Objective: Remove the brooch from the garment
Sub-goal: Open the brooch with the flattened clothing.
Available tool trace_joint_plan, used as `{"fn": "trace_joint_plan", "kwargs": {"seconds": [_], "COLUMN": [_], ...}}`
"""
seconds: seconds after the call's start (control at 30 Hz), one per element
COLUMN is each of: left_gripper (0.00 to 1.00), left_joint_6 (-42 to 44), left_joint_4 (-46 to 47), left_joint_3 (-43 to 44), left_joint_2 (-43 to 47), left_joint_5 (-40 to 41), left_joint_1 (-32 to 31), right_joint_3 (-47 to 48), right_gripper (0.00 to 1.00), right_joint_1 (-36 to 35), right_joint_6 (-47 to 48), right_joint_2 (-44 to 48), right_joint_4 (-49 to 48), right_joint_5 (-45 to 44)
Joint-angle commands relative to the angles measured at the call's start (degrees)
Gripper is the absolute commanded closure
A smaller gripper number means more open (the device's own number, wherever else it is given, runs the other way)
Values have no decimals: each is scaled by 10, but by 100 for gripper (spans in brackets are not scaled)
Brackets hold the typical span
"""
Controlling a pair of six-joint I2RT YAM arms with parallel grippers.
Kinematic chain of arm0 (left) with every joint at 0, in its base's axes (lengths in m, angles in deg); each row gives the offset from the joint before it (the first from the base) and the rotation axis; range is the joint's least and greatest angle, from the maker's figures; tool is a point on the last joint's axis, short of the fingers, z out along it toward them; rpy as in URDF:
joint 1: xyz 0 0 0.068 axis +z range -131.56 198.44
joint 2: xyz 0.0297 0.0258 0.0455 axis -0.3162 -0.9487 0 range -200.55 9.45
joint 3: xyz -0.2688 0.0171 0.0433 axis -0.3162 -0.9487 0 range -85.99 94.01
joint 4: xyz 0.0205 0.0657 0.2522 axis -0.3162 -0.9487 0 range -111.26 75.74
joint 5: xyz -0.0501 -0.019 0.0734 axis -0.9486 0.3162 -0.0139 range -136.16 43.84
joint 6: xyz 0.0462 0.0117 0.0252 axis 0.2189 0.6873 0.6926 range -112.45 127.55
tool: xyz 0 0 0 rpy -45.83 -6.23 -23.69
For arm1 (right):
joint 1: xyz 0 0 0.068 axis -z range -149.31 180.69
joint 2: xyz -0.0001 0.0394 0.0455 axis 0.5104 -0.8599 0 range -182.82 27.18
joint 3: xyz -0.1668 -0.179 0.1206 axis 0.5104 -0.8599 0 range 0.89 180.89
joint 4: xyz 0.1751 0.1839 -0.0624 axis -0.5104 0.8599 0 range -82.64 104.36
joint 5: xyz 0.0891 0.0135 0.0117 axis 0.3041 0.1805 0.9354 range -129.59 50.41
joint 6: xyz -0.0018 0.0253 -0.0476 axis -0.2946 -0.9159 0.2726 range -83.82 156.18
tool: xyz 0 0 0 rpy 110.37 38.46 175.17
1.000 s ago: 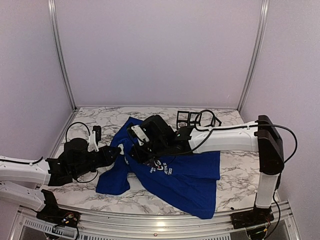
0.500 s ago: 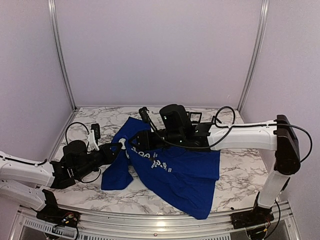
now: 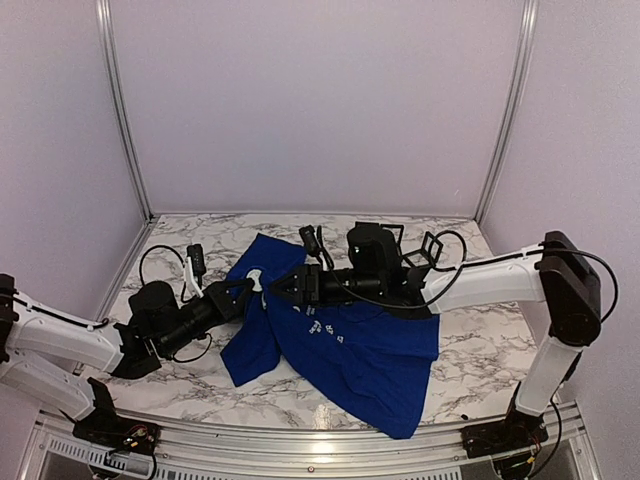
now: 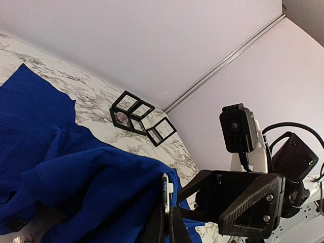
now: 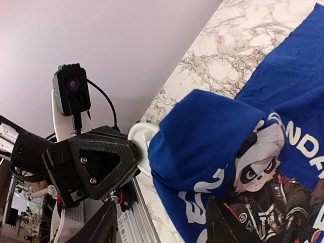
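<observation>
Fingers of our left tool (image 3: 243,293) are squeezed together on a small round white brooch (image 5: 140,139). A bunched fold of our royal-blue short-sleeved T-shirt with the panda picture (image 3: 370,350) touches the brooch. The shirt lies crumpled on the white marble bench (image 3: 480,340), between our two arms. Our right tool (image 3: 285,287) sits just beside the fold, its fingers wide apart, holding nothing.

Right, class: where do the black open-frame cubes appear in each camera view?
Top external: black open-frame cubes at the far back, right of centre.
Left wrist: left of centre, beyond the blue T-shirt.
Right wrist: not in it.
Shared landmark: the blue T-shirt, seen in all three.
</observation>
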Motion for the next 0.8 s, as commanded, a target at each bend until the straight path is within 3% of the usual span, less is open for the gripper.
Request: {"fn": "trace_joint_plan", "kwargs": {"seconds": [0.0,0.43,0.77], "left_gripper": [100,100,100], "left_joint_6": [-20,-22,-20], "left_joint_4": [81,116,116], "left_joint_3": [-13,-9,-4], "left_joint_2": [-15,-37,-41], "left_joint_5": [-30,-64,-73], "left_joint_1": [-2,-2,-2], "right_joint_3": [-23,-19,-24], "right_gripper": [45,53,63], "right_joint_1": [21,37,37], "right_joint_6": [-69,-138,-153], "right_joint_2": [-9,-61,-70], "right_joint_4": [-123,-227,-249], "right_joint_5": [45,91,106]}}
